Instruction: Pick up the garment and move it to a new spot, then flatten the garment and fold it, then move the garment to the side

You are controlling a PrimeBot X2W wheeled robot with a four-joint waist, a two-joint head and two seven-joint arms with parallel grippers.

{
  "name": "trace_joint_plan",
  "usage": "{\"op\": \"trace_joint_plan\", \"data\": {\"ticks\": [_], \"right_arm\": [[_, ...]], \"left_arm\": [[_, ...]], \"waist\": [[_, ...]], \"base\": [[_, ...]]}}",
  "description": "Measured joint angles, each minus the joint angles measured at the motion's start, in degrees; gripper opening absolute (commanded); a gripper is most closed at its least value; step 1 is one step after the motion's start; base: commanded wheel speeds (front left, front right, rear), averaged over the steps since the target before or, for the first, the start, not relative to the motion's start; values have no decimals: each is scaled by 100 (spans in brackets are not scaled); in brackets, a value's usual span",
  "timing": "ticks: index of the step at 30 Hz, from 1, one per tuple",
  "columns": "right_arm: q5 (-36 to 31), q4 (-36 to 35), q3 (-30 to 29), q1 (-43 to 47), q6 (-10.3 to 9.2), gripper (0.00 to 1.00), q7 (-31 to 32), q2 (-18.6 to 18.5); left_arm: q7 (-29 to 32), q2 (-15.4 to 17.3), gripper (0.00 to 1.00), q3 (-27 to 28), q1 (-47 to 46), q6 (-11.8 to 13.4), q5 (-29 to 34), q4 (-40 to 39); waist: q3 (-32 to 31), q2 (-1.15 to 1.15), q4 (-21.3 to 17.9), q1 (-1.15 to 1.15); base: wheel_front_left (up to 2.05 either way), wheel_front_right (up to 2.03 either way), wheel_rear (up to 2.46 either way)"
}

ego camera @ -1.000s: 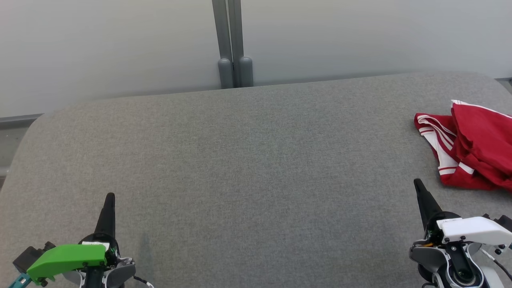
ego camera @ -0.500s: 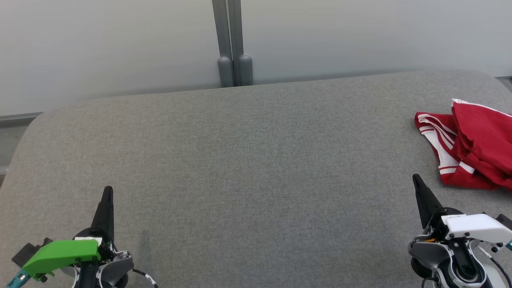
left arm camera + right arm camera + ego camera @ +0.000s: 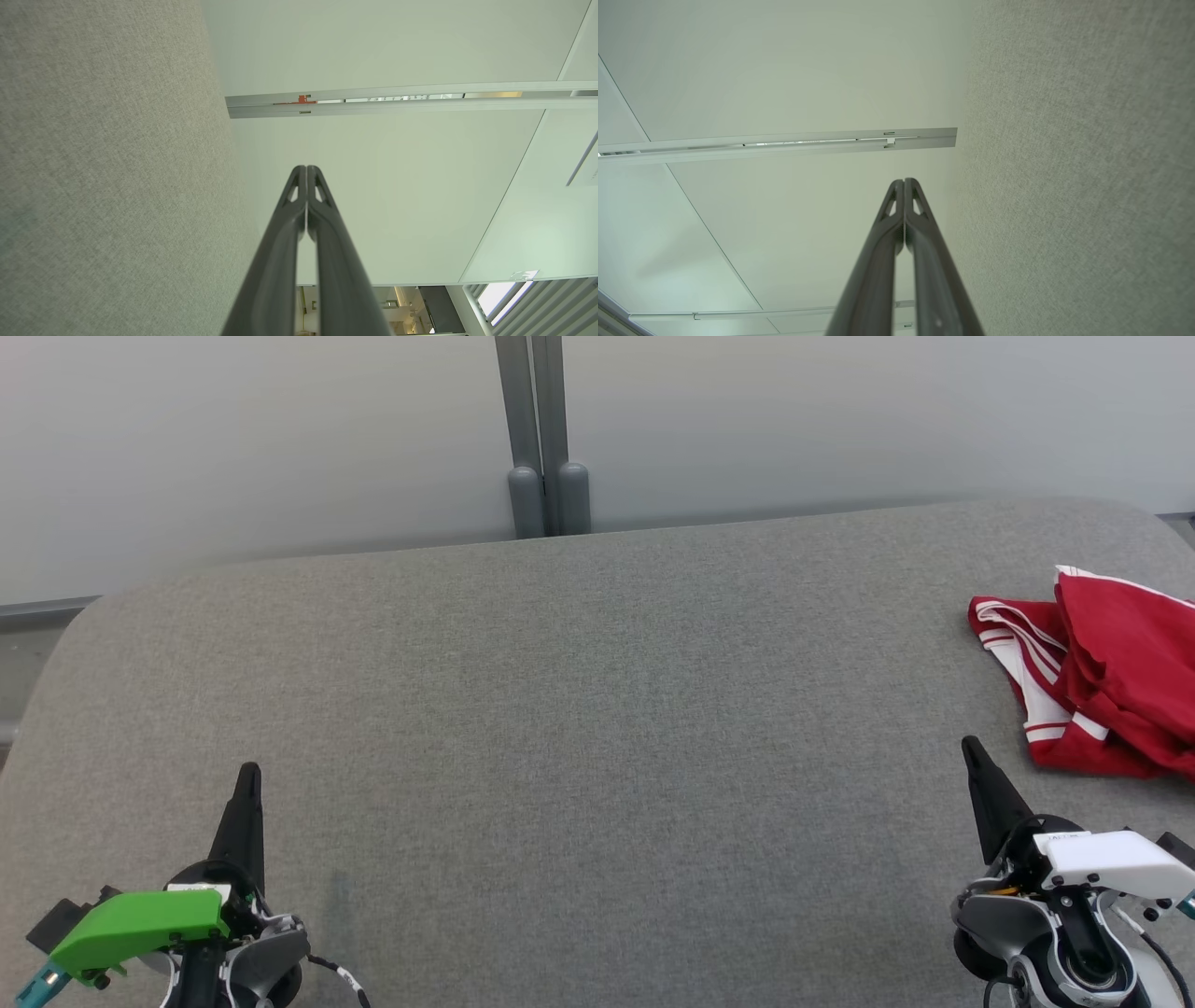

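Note:
The garment point(image 3: 1116, 677) is red with white stripes and lies crumpled at the right edge of the grey fabric surface point(image 3: 579, 709), partly cut off by the head view's border. My right gripper point(image 3: 971, 749) is shut and empty at the lower right, its tip a short way below and left of the garment. My left gripper point(image 3: 248, 773) is shut and empty at the lower left, far from the garment. In the left wrist view the left gripper point(image 3: 306, 169) has its fingers pressed together. The right wrist view shows the right gripper point(image 3: 904, 182) the same way.
A pale partition wall point(image 3: 280, 439) with a grey vertical post point(image 3: 537, 429) stands behind the surface's far edge. The surface has rounded corners, and a strip of floor point(image 3: 19, 653) shows at its far left.
Both grippers have slid slightly up and toward the top of the head view. The garment has not moved, and both grippers stay shut.

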Motion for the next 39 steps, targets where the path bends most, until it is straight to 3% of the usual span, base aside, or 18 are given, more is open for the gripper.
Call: {"op": "trace_joint_plan", "data": {"ticks": [39], "right_arm": [[0, 0, 0, -1, 0, 0, 0, 0]], "left_arm": [[0, 1, 0, 0, 0, -2, 0, -1]], "waist": [[0, 0, 0, 0]], "base": [[0, 0, 0]]}}
